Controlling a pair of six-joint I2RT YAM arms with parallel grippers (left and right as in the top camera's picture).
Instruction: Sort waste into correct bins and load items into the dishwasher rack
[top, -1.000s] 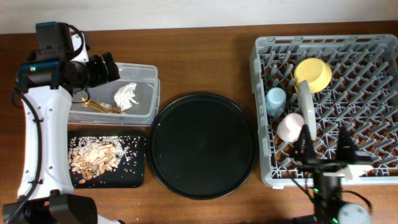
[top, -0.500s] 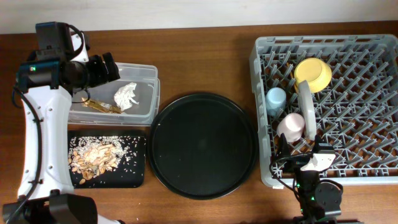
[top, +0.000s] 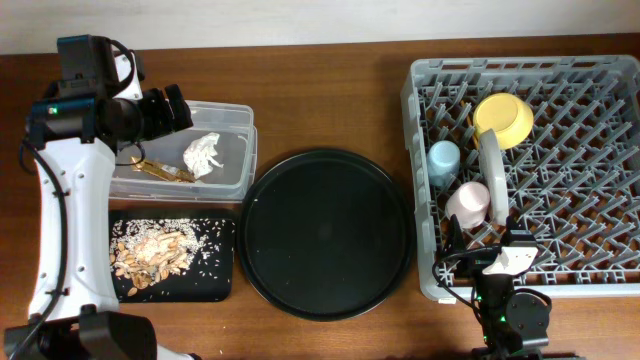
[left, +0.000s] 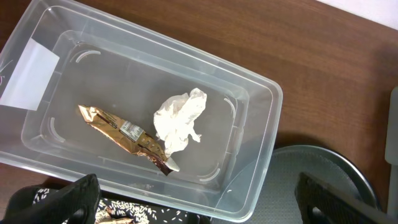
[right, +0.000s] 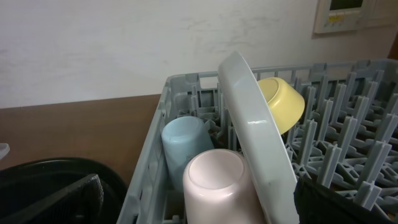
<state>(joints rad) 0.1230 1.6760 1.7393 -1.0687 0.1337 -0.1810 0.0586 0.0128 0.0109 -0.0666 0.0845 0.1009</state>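
The white napkin (top: 203, 153) and gold-brown wrapper (top: 160, 171) lie in the clear tub (top: 228, 178). Tan food scraps (top: 150, 255) lie in the shallow black tray (top: 222, 285). The grey rack (top: 600, 75) holds the blue cup (top: 443, 160), pink cup (top: 465, 203), yellow bowl (top: 503, 118) and the plate (top: 492, 175), which stands on edge. I cannot make out the chopsticks. My left gripper (left: 199, 205) is open and empty above the tub's near edge. My right gripper (right: 199, 208) is open at the rack's front edge, its fingers spread either side of the pink cup (right: 214, 180) and plate (right: 255, 130).
The large round black tray (top: 325, 232) lies between the bins and the rack. The left arm (top: 60, 200) runs along the table's left side. A wall stands behind the rack in the right wrist view.
My right gripper has come down at the rack's front edge, then held still. The left arm has not moved.
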